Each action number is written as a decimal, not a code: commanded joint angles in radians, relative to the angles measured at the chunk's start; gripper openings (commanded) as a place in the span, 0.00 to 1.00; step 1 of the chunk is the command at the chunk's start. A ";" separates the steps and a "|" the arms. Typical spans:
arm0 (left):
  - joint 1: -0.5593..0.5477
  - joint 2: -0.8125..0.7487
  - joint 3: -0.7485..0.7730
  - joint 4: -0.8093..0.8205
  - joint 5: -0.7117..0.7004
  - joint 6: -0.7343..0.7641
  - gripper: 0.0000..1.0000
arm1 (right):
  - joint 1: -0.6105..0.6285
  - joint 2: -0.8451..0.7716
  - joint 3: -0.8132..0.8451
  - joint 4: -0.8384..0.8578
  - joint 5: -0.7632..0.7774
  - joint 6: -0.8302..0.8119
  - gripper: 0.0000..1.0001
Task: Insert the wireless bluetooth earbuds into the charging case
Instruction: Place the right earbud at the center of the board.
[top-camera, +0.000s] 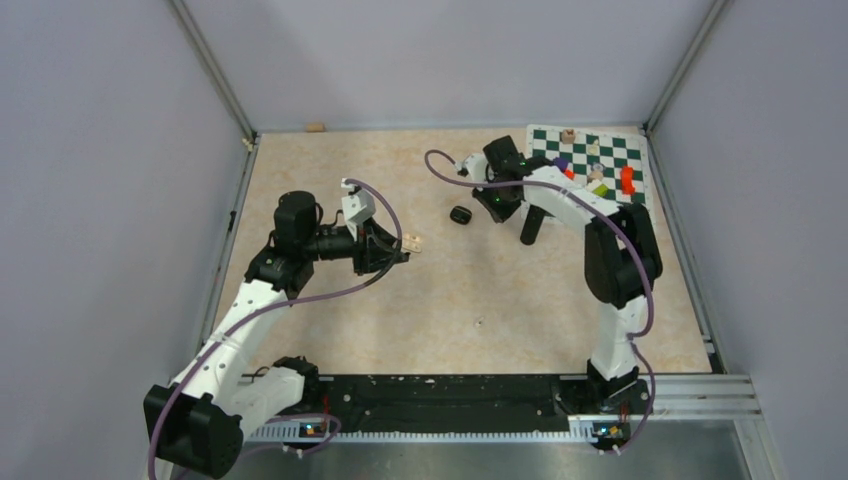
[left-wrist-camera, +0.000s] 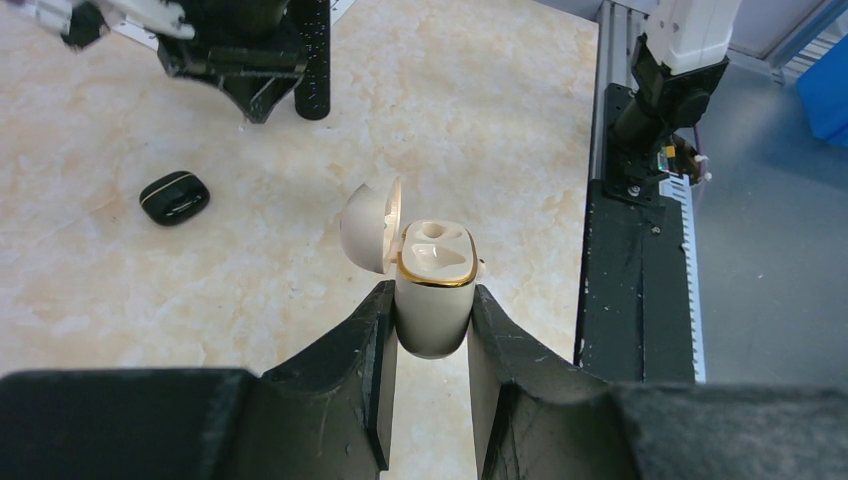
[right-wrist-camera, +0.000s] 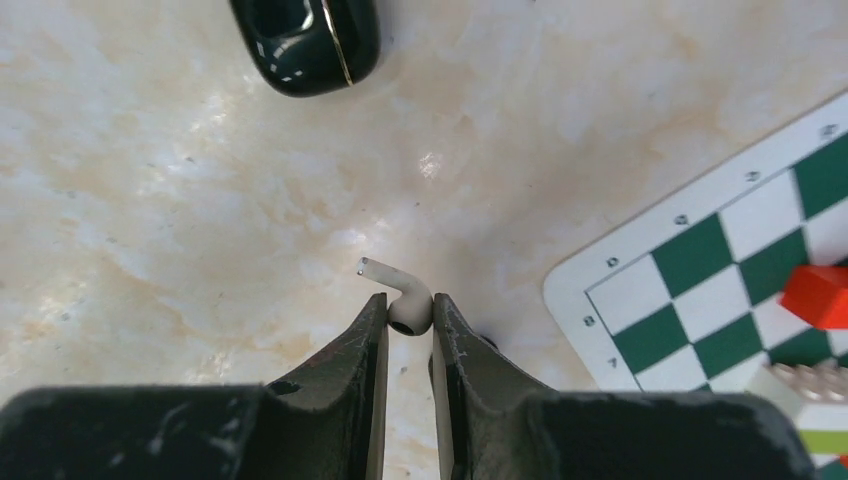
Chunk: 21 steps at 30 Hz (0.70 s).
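My left gripper is shut on a whitish charging case with a gold rim. It holds the case upright above the table with the lid hinged open to the left. The case also shows in the top view beyond the left gripper. My right gripper is shut on the head of a whitish earbud, whose stem points up-left, just above the tabletop. In the top view the right gripper points down next to a closed black case. No black buds show.
The closed black case lies ahead of the right gripper and also shows in the left wrist view. A green-and-white chessboard with several coloured blocks lies at the far right, its corner close to the right fingers.
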 joint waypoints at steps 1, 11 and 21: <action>0.005 -0.012 -0.005 0.070 -0.104 -0.020 0.00 | 0.055 -0.197 0.004 0.019 0.016 -0.016 0.18; 0.013 -0.025 0.001 0.093 -0.095 -0.049 0.00 | 0.183 -0.291 -0.223 0.054 0.048 -0.104 0.19; 0.028 -0.033 -0.005 0.092 -0.076 -0.057 0.00 | 0.324 -0.137 -0.286 0.121 0.050 -0.099 0.20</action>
